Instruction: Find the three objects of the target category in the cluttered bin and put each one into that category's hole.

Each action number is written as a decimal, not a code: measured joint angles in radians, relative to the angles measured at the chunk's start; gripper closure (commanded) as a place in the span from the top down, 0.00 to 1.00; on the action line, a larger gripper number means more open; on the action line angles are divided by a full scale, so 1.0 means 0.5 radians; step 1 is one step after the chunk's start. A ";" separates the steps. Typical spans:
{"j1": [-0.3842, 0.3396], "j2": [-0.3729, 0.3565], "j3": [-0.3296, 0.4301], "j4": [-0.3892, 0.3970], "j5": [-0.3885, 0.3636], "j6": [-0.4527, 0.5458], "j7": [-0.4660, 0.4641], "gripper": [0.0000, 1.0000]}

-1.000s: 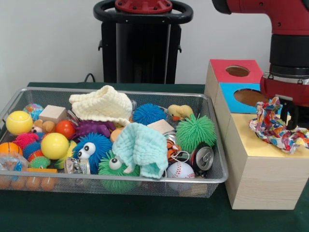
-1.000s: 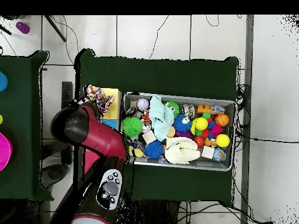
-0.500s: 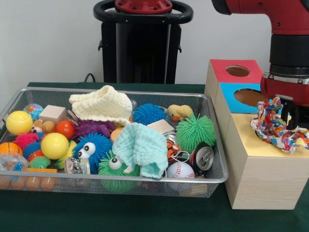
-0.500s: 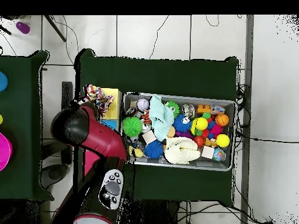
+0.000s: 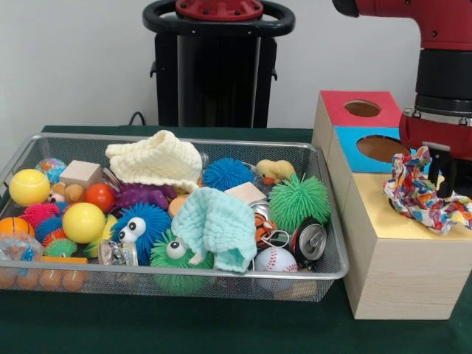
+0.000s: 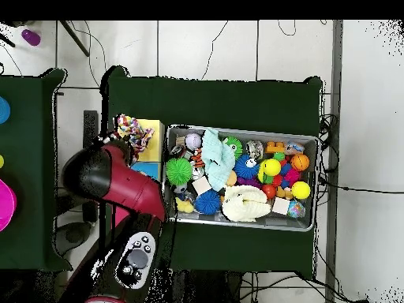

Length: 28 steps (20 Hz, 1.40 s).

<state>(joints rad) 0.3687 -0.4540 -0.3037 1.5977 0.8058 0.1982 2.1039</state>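
Observation:
A crumpled multicoloured cloth (image 5: pixel 424 193) lies on the yellow top (image 5: pixel 372 214) of the wooden box, over where its hole would be; the overhead view shows this cloth (image 6: pixel 132 130) at the box's end. My gripper (image 5: pixel 442 177) hangs just behind and above the cloth, partly hidden by it. In the wire bin (image 5: pixel 169 274) a cream knitted cloth (image 5: pixel 156 158) lies at the back and a mint cloth (image 5: pixel 217 225) is draped over toys near the front. From overhead the red arm (image 6: pixel 110 173) hides the gripper.
The box also has a blue section (image 5: pixel 352 147) and a red section (image 5: pixel 343 103), each with a round hole. The bin holds spiky balls, smooth balls, a can (image 5: pixel 310 240), a baseball (image 5: pixel 274 258) and wooden blocks.
The arm has drifted slightly up and to the right in the front view. The multicoloured cloth has stayed on the yellow top.

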 measured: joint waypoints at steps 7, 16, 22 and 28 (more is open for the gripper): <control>0.049 0.040 -0.074 -0.051 -0.078 0.000 0.000 0.00; 0.043 0.096 -0.126 -0.054 -0.149 0.001 0.000 0.00; 0.040 0.133 -0.141 -0.060 -0.185 0.000 0.000 0.00; 0.001 0.131 -0.123 -0.059 -0.185 0.001 0.000 0.00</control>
<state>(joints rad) 0.3692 -0.3887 -0.3652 1.5685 0.7133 0.1986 2.1039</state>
